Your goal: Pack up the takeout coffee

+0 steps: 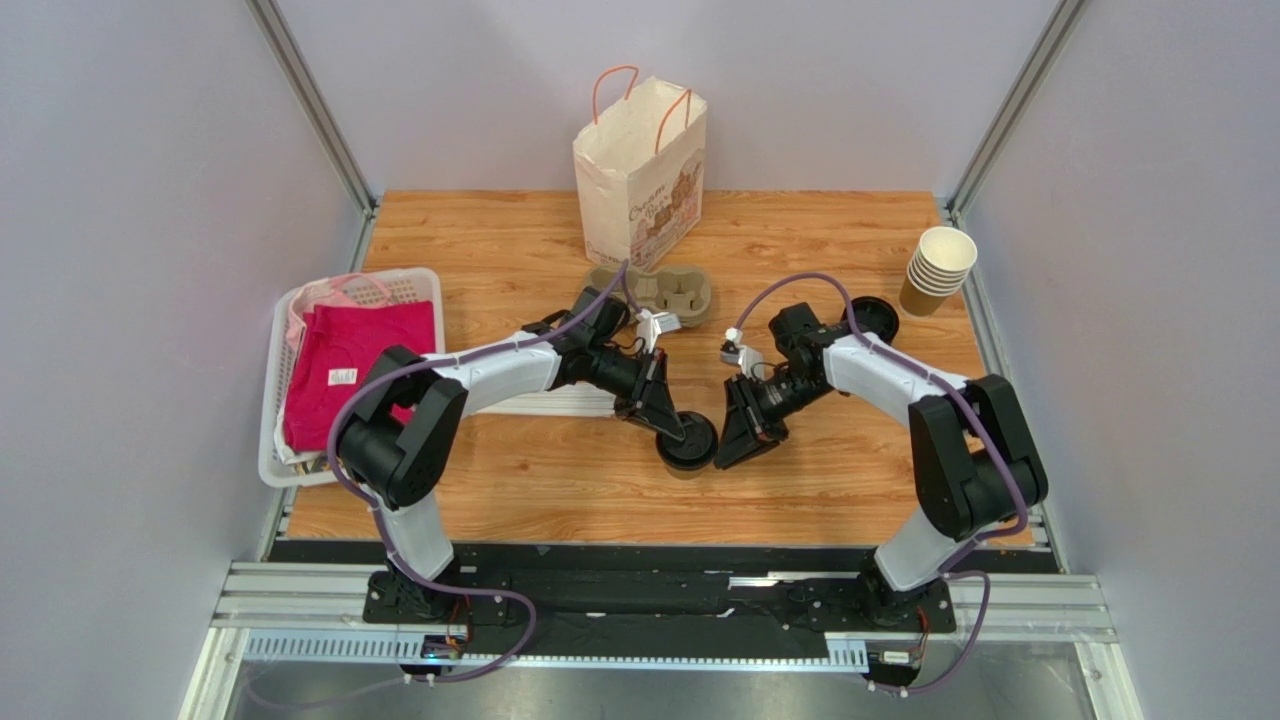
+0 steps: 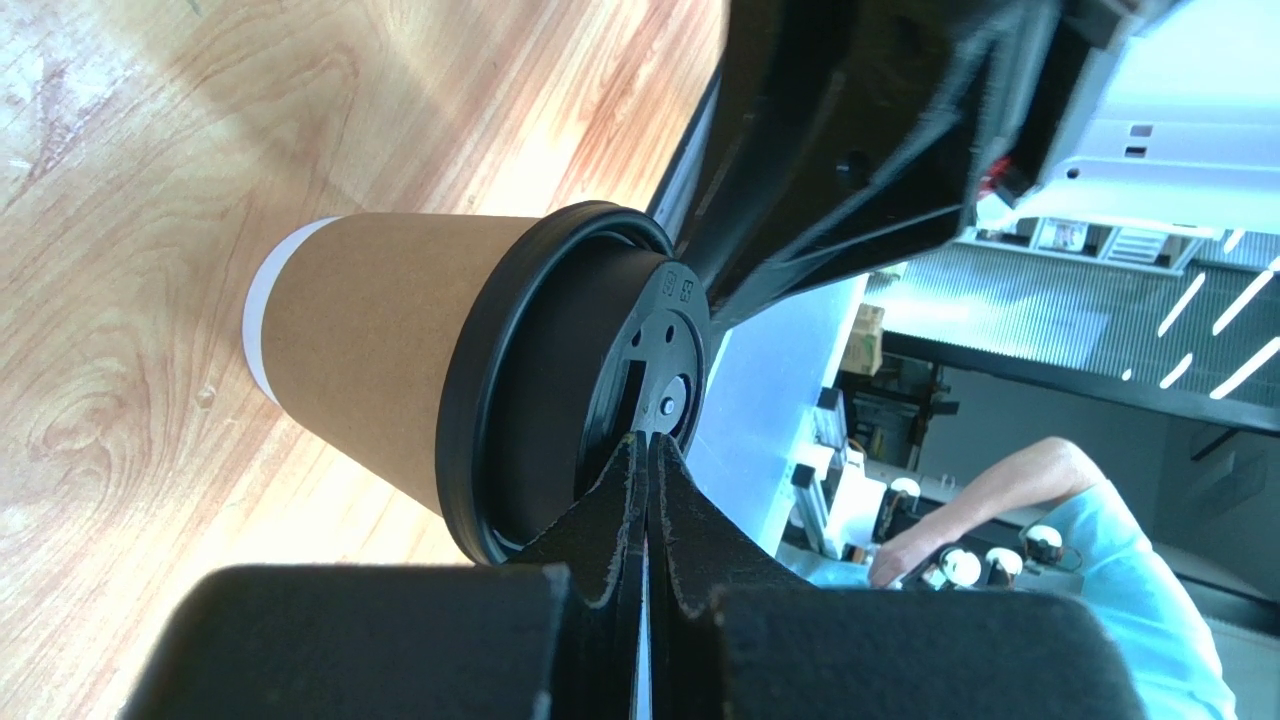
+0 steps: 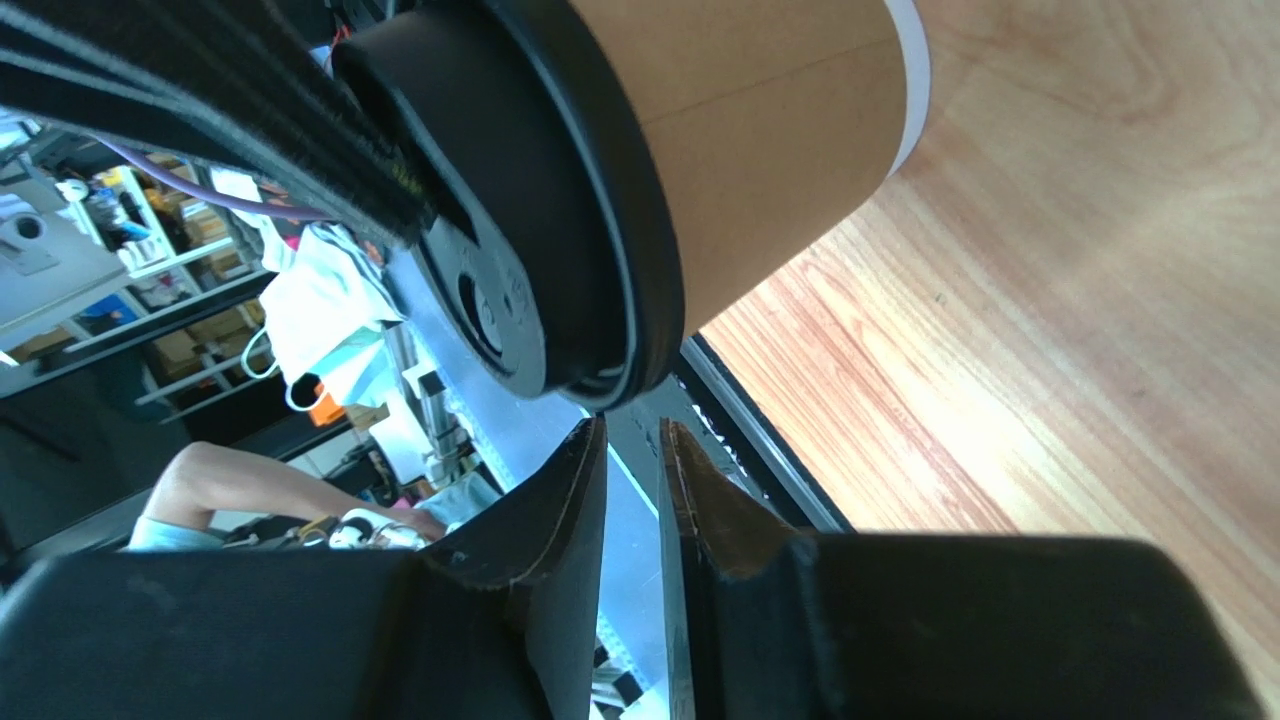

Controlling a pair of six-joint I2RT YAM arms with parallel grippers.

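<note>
The takeout coffee point(image 1: 688, 443) stands upright mid-table, a tan-brown paper cup point(image 2: 376, 360) under a black lid point(image 2: 556, 390). My left gripper point(image 2: 648, 450) is shut with nothing between its fingers, and its tips rest on top of the lid. From the other side, my right gripper point(image 3: 631, 435) sits just off the lid's rim point(image 3: 601, 225), its jaws a narrow gap apart and holding nothing. In the top view the left gripper point(image 1: 661, 413) and right gripper point(image 1: 739, 443) flank the cup.
A white paper bag point(image 1: 639, 173) with handles stands at the back centre, a beige cup carrier point(image 1: 661, 293) in front of it. A stack of cream cups point(image 1: 939, 270) and a loose black lid point(image 1: 872, 318) sit right. A white basket point(image 1: 286, 345) with pink cloth is left.
</note>
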